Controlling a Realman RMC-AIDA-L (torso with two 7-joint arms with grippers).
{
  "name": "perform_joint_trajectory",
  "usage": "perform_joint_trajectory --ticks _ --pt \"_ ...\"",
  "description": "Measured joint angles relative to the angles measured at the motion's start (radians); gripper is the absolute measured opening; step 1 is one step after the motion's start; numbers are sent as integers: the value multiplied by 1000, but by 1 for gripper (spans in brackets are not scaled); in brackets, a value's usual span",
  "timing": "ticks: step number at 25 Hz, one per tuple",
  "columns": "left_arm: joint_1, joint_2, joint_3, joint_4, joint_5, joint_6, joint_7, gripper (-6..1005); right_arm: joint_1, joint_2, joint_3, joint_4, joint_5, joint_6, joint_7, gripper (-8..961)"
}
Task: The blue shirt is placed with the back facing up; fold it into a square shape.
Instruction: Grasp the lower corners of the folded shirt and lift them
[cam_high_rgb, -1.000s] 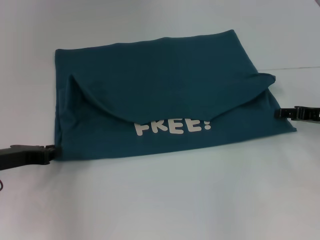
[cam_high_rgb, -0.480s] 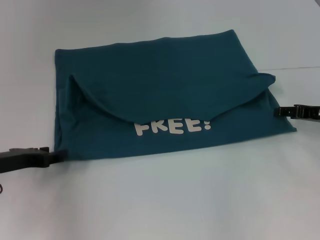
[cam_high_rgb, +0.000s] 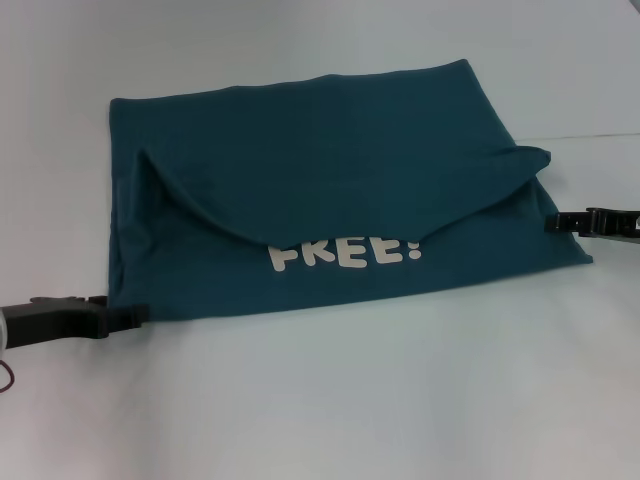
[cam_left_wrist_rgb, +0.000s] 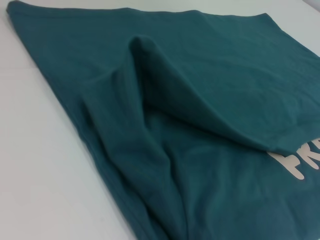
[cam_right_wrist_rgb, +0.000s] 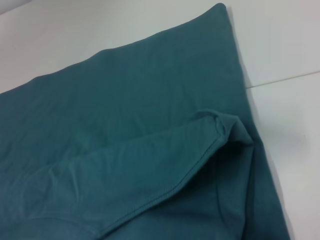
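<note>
Shirt position: the blue shirt (cam_high_rgb: 330, 190) is laid flat on the white table (cam_high_rgb: 330, 400), already folded into a wide rectangle, with a curved flap (cam_high_rgb: 330, 170) turned down over its middle.
Print: white lettering (cam_high_rgb: 347, 253) reading "FREE!" is seen just below the flap's edge, so the shirt is not plain.
Long axis: the rectangle is stretched left to right across the scene; its short axis runs near to far.
Left gripper: the left gripper (cam_high_rgb: 128, 316) is placed at the near left corner, its tips touching the shirt's edge; whether fabric is pinched cannot be told.
Right gripper: the right gripper (cam_high_rgb: 558, 224) is held at the right edge, about midway between near and far, touching or just beside the cloth; its finger state cannot be told either.
Deciding relation: the shirt lies inward of both grippers, between them, each at one end of the long axis.
Judgement: a square would be reached by shortening that long axis, one end being carried over toward the other.
Nearer arm: neither is clearly nearer; both are at the cloth.
</note>
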Motion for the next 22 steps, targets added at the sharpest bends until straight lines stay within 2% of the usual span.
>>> perform_joint_trajectory --ticks 11,19,22 --pt "-6 -2 19 0 26 -20 3 703 3 -1 2 -1 0 -1 3 638" --pt "-5 -4 19 3 28 -43 -10 568 5 -2 2 -17 3 -20 4 639" --pt "-4 -5 19 1 32 -45 -11 428 5 -2 2 -18 3 -23 5 639"
